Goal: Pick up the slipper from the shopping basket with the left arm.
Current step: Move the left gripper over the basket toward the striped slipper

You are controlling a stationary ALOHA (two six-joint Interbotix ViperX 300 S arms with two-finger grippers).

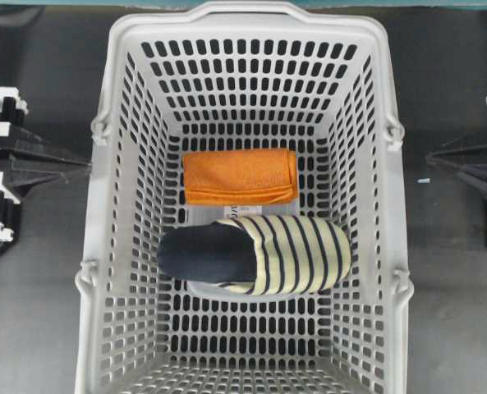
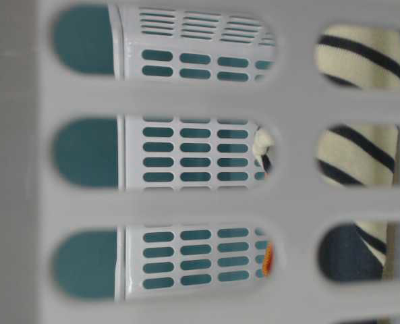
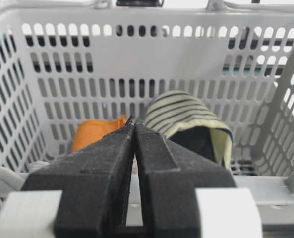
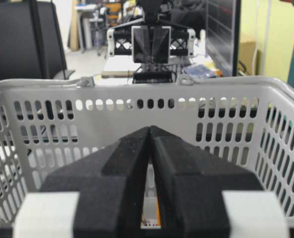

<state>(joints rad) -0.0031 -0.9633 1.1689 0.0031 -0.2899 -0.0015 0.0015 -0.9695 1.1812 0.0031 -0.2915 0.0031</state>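
The cream, navy-striped soft slipper [image 1: 259, 254] is being cradled beside folded orange cloth [image 1: 240, 176] inside the light-grey perforated plastic basket [image 1: 120, 246]; both black grippers, left [image 1: 83, 167] and right [image 1: 432, 158], are being kept pressed together outside.

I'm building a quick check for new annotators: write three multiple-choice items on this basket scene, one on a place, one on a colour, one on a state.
1. Where does the slipper lie relative to the folded orange cloth in the overhead view?
A. on top of it
B. just below it, on the shopping basket floor
C. outside the basket

2. What colour is the slipper's insole?
A. red
B. dark navy
C. white

3. What state is the left gripper in?
A. shut, holding nothing, outside the basket
B. shut on the slipper
C. wide open over the cloth

Answers:
1 B, the slipper sits beside the cloth's lower edge inside the basket.
2 B, the exposed insole is dark navy beside the cream striped upper.
3 A, the left wrist view shows its fingers pressed together short of the rim; the right gripper is likewise shut.
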